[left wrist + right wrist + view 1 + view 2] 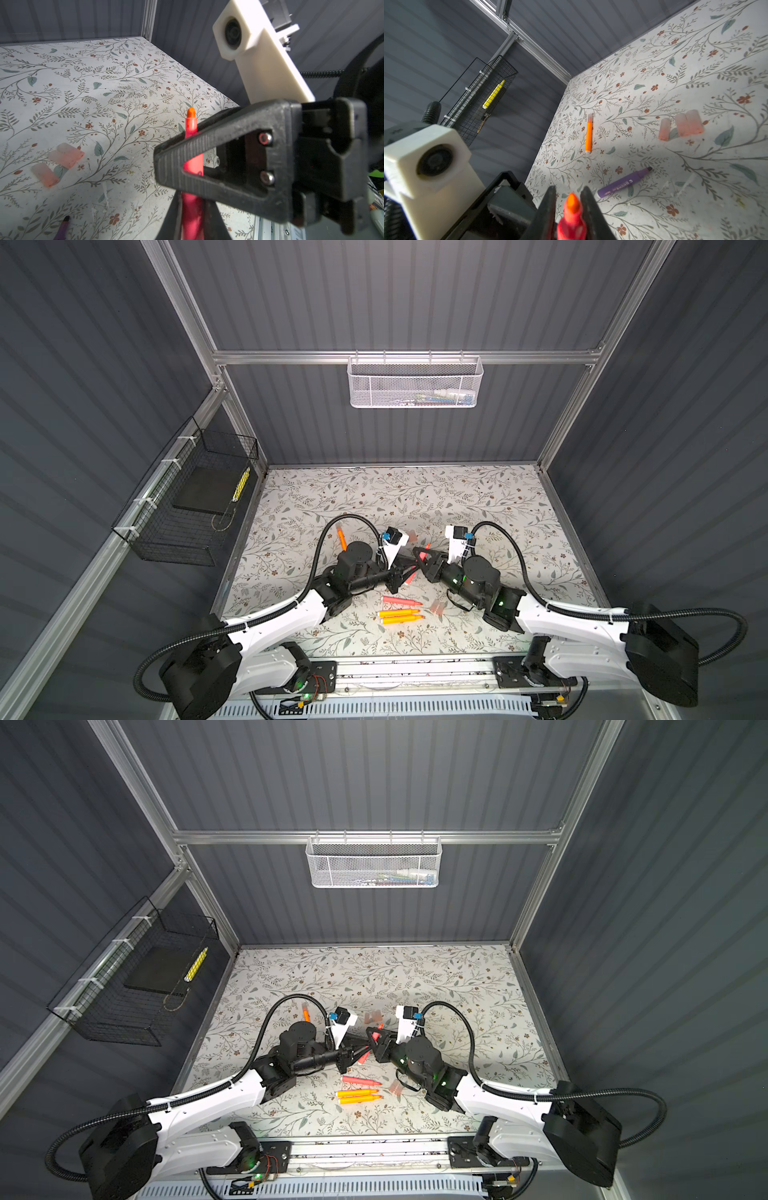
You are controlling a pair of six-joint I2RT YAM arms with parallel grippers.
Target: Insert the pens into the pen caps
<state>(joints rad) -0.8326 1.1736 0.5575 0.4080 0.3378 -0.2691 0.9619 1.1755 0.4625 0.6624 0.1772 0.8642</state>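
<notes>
While three pen caps lie loose on the floral mat, coral pen hangs mid-air between both arms, left gripper clamped on its barrel, right gripper closing near the tip, seemingly for regripping before capping.

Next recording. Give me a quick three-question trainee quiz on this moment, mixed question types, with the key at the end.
1. True or false: the lone orange pen wears a clear cap.
2. The left end effector grips, and the right end effector is closing on, the held pen. What colour is its barrel? A purple; B pink; C yellow.
3. Count: how many loose caps lie together in the cluster on the floral table?

Key: 1 true; 2 B; 3 three.
</notes>
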